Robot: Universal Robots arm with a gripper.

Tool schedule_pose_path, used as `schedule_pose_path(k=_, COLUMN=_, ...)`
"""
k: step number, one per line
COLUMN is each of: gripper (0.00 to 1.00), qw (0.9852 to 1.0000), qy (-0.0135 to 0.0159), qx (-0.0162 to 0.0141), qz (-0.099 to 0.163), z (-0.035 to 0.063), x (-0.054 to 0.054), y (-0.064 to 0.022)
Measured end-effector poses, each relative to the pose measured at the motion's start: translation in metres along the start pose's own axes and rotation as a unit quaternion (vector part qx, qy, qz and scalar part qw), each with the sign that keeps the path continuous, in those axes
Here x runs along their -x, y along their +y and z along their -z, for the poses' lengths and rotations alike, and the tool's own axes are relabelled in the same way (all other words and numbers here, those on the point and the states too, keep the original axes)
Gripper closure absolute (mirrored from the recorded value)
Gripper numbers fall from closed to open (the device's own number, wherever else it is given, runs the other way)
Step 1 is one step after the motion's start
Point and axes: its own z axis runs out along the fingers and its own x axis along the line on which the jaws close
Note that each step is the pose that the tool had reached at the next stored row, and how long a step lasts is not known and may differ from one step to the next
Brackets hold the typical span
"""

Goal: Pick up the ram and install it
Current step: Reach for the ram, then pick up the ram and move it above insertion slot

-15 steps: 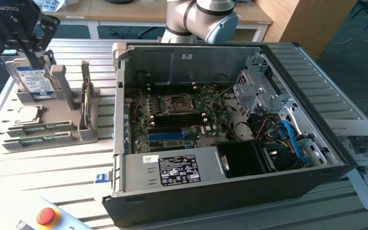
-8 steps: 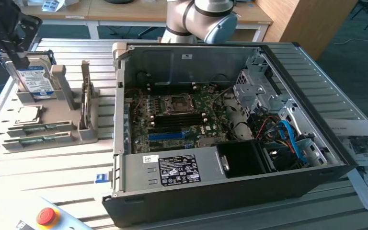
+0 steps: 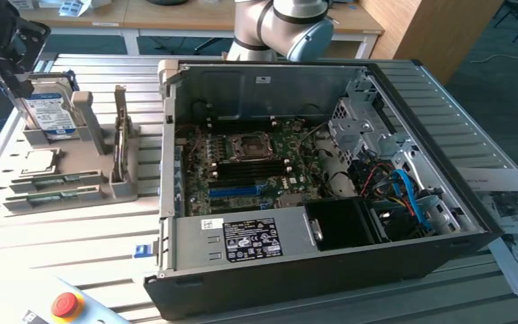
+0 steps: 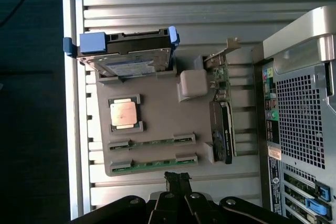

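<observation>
**Ram in its tray slot, gripper clenched on nothing**

Widest of all, the slatted metal table (image 3: 79, 236), carrying an opened computer case (image 3: 349, 273) with its motherboard (image 3: 259, 172) bared. Behind the case, the pale robot arm (image 3: 286, 23). At the exterior view's left of the case, close beside it, a grey holding tray (image 4: 163, 114).

Standing on edge in that tray, a hard drive (image 4: 126, 59) with blue rails. Also upright, along the side nearest the case, a graphics card (image 4: 221, 129). Flat near the drive, a square silver processor (image 4: 124, 113).

Beyond the processor, two green sticks side by side, parallel, close but not touching. Outer one of the pair, farthest from the processor: the ram (image 4: 152, 163). Long, thin, green, lying flat, each end tucked into a small grey bracket of the tray. Faintly speckled along its length, chips too small to tell apart. Not yet seated in the motherboard. Between it and the processor, the look-alike stick (image 4: 152, 141).

Smallest, the gripper (image 4: 178, 176): black fingers pressed together, clenched on nothing, raised above the tray's edge just past the ram, touching no part.
</observation>
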Motion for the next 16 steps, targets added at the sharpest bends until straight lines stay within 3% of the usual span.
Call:
schedule_pose_path(k=9, gripper=0.9, qw=1.0, qy=0.0, qx=0.0, qz=0.0, z=-0.0008, x=-0.002, y=0.0176)
schedule_pose_path(k=16, gripper=0.9, qw=1.0, qy=0.0, qx=0.0, qz=0.0, z=-0.0009, x=-0.002, y=0.0184)
